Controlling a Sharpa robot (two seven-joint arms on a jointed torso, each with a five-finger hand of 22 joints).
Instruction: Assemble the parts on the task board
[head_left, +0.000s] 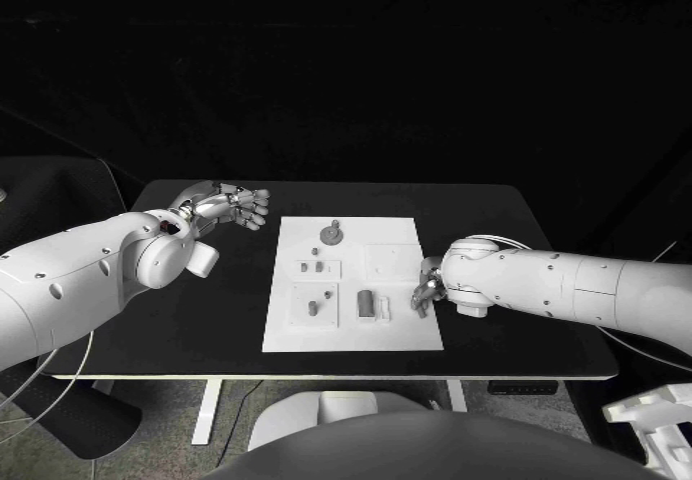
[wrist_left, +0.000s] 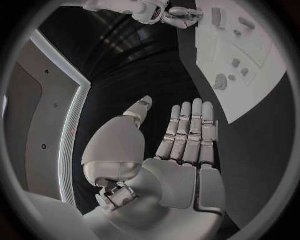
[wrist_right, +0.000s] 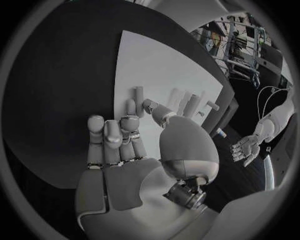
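The white task board (head_left: 397, 325) lies in the middle of the black table. Grey parts sit on it: a round piece with a peg (head_left: 332, 235), two small pegs (head_left: 310, 267), a block (head_left: 366, 302) and a thin bar (head_left: 385, 307). My right hand (head_left: 427, 288) hovers at the board's right edge, fingers part closed and most likely holding something; in the right wrist view its fingertips (wrist_right: 130, 107) reach close to a short bar (wrist_right: 139, 94). My left hand (head_left: 231, 205) hangs over the bare table left of the board, fingers straight (wrist_left: 187, 135) and empty.
Black table top (head_left: 216, 320) runs wide on both sides of the board. The board (wrist_left: 250, 65) sits well clear of my left hand. The table's front edge (head_left: 332, 375) is close below the board.
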